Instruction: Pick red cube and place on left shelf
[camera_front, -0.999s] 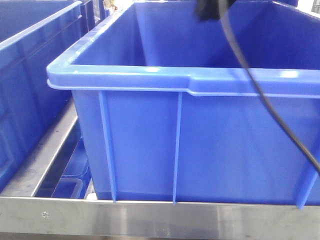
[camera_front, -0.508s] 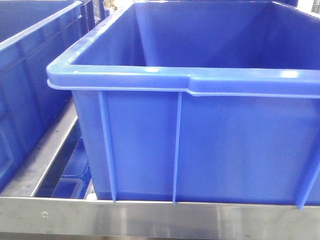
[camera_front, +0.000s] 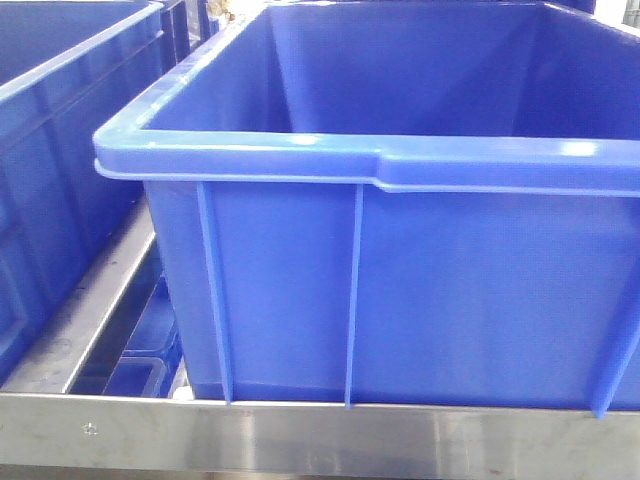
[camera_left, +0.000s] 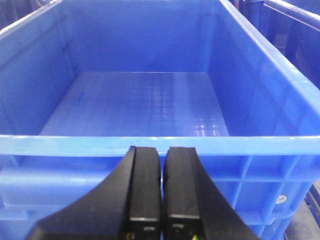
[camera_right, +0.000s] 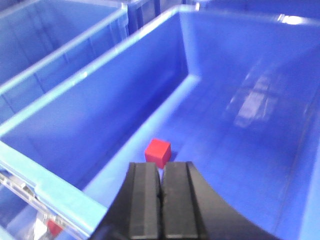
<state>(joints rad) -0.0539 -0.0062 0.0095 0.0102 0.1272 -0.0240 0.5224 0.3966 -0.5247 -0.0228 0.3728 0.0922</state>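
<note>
Hanging above a blue crate (camera_right: 240, 125), the right pincer (camera_right: 160, 190) has its two black pads pressed flat together with nothing between them, and the red cube (camera_right: 158, 152) sits on the crate floor just beyond the pad tips, a touch left of their centre line and close to the crate's left wall. That is the relation the next move turns on: the cube lies straight ahead and below, so the right arm looks by far the nearer one, and the pads would have to part before dropping over it. Being a cube, it has no long axis to favour; it stands turned a little, one corner toward the camera. It looks matte, hard and sharp-edged, against a smooth, glossy plastic floor that throws back soft glare. The left pincer (camera_left: 162, 195) is likewise closed on nothing, poised just short of the near rim of another blue crate (camera_left: 150, 145), whose faintly gridded floor shows no cube. From the front, the left shelf (camera_front: 300, 435) shows as a brushed steel rail with a small rivet, carrying a thick-rimmed crate with upright ribs on its near wall; neither arm appears there.
</note>
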